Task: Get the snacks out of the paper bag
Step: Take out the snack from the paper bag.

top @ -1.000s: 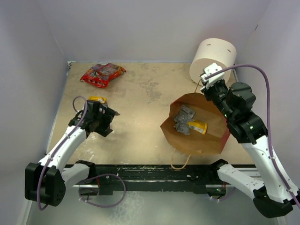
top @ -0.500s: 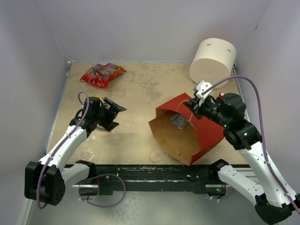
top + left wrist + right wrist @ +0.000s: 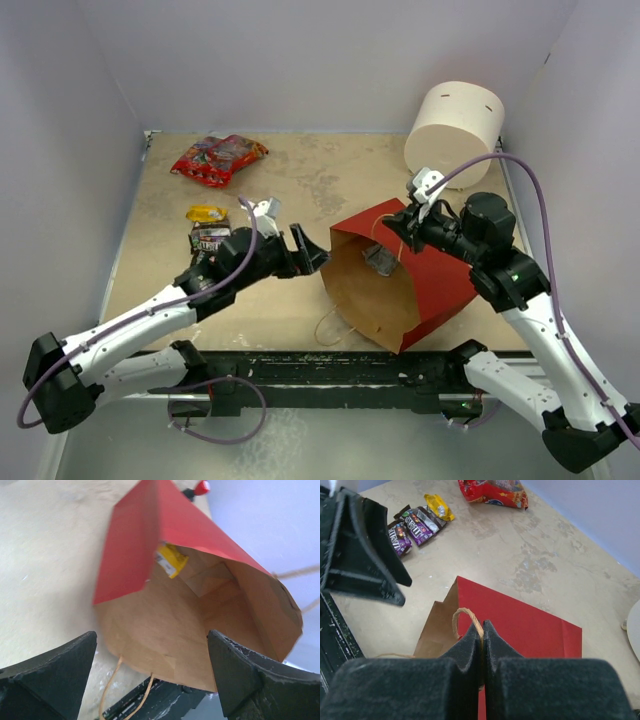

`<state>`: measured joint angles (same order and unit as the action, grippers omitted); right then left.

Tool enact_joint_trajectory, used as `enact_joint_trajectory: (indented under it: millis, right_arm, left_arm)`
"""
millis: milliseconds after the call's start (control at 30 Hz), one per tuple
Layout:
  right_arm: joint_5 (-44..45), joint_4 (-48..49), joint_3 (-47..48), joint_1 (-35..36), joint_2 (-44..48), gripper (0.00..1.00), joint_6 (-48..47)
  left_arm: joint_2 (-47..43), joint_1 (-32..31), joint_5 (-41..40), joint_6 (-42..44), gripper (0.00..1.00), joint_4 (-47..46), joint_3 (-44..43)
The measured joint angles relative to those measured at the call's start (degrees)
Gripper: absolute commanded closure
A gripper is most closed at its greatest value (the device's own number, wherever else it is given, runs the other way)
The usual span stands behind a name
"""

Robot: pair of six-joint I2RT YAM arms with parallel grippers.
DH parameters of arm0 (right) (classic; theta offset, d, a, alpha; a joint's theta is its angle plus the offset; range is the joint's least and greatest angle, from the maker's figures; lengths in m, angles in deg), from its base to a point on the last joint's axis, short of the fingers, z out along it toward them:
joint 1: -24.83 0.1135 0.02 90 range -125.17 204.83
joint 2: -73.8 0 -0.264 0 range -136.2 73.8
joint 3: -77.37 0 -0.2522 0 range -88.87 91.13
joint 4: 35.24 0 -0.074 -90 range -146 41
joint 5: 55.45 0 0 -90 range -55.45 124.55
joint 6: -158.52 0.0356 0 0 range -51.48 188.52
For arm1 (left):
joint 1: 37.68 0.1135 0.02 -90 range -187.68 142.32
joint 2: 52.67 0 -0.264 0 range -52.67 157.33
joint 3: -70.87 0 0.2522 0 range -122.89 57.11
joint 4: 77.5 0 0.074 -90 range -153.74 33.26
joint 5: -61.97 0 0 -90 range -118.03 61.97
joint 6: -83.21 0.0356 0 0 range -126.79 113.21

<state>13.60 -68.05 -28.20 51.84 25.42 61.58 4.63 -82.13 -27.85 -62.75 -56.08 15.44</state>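
Within the last second the bag (image 3: pixel 395 290) has been tipped over. It lay with its mouth facing up; now its red side is on top and the tan mouth faces left. The right end effector (image 3: pixel 395 222) has done this, and it is closed tight on the handle (image 3: pixel 465 617), holding the bag's upper rim off the table (image 3: pixel 300 180).

The left end effector (image 3: pixel 305 250) has swung in from the table's left side and now sits just before the mouth, jaws spread wide and holding nothing. With the mouth turned toward it, a straight reach inside looks possible.

Out already, at the far left, are the red bag of snacks (image 3: pixel 218 158), a yellow wrapper (image 3: pixel 207 213) and two purple packets (image 3: pixel 208 238). At least 2 snacks remain inside.

- **Top view:** shows a grey packet (image 3: pixel 382 260) in the mouth, but no yellow one.
- **Left wrist view:** shows a yellow packet (image 3: pixel 171 560) tucked under the red upper fold, with the bag's inside otherwise bare; the grey packet is not in sight.
- **Right wrist view:** shows the string loop pinched between the closed fingers (image 3: pixel 470 642).
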Motion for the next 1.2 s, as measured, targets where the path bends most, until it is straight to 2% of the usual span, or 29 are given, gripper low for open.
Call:
enact_joint_trajectory:
  millis: [200,300,400,533,667,1067,1200]
  right_arm:
    - [-0.83,-0.48,1.2,0.0,-0.39,1.0,-0.02]
    - [-1.16,-1.03,1.75,0.0,-0.33,1.0,-0.09]
    - [-1.55,-2.25,2.62,0.0,-0.37,1.0,-0.26]
    - [-2.93,-4.31,5.03,0.0,-0.42,1.0,-1.01]
    - [-5.86,-7.32,7.65,0.0,-0.66,1.0,-3.39]
    - [-13.81,-13.84,11.41,0.0,-2.34,1.0,-8.83]
    - [-14.99,-14.1,11.45,0.0,-3.72,1.0,-9.2]
  left_arm:
    - [2.4,-14.95,-5.2,18.75,0.09,-12.46,0.2]
    - [7.65,-23.02,-5.35,34.49,0.09,-20.37,0.22]
    - [14.49,-26.71,-3.43,48.63,0.1,-26.25,0.28]
    - [23.04,-26.64,-1.42,66.18,0.15,-31.93,0.22]
    - [30.38,-24.74,2.43,76.32,0.19,-35.56,-1.49]
    - [47.98,-19.87,11.65,93.92,0.33,-39.19,-15.37]
    - [51.87,-19.34,12.41,98.38,0.33,-37.7,-19.41]
